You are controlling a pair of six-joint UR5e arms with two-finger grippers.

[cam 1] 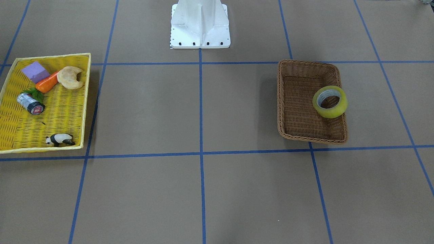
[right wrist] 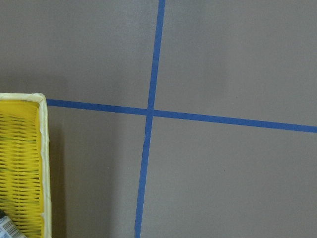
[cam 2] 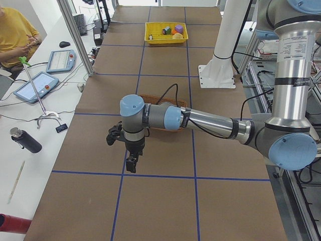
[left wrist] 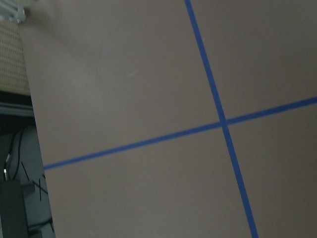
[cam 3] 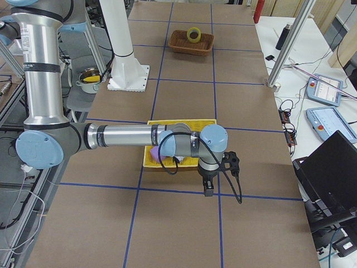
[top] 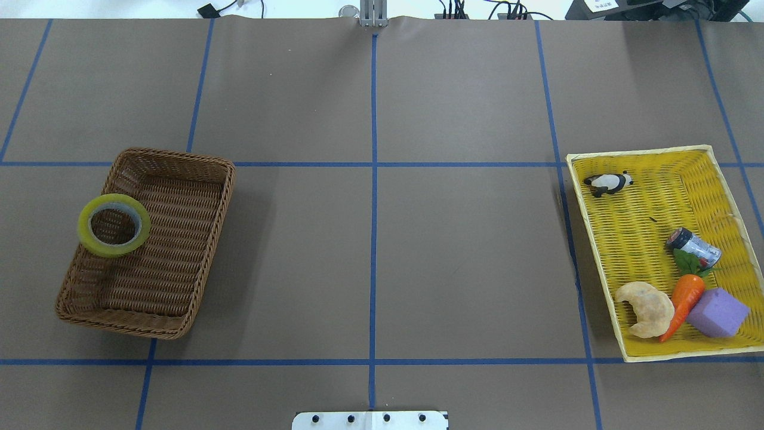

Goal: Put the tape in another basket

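Observation:
The yellow-green tape roll (cam 1: 330,101) leans tilted on the side wall of the brown wicker basket (cam 1: 284,101), on my left side of the table. Both also show in the overhead view: the tape (top: 113,225) and the basket (top: 173,251). My left gripper (cam 2: 131,163) shows only in the exterior left view, pointing down over bare table on the near side of the basket; I cannot tell if it is open. My right gripper (cam 3: 208,190) shows only in the exterior right view, pointing down beside the yellow basket; I cannot tell its state.
The yellow woven tray basket (top: 644,239) on my right holds a panda figure (top: 607,183), a small can (top: 693,247), a carrot (top: 681,301), a croissant (top: 646,308) and a purple block (top: 716,312). The white robot base (cam 1: 200,25) stands at mid table. Blue tape lines grid the brown table.

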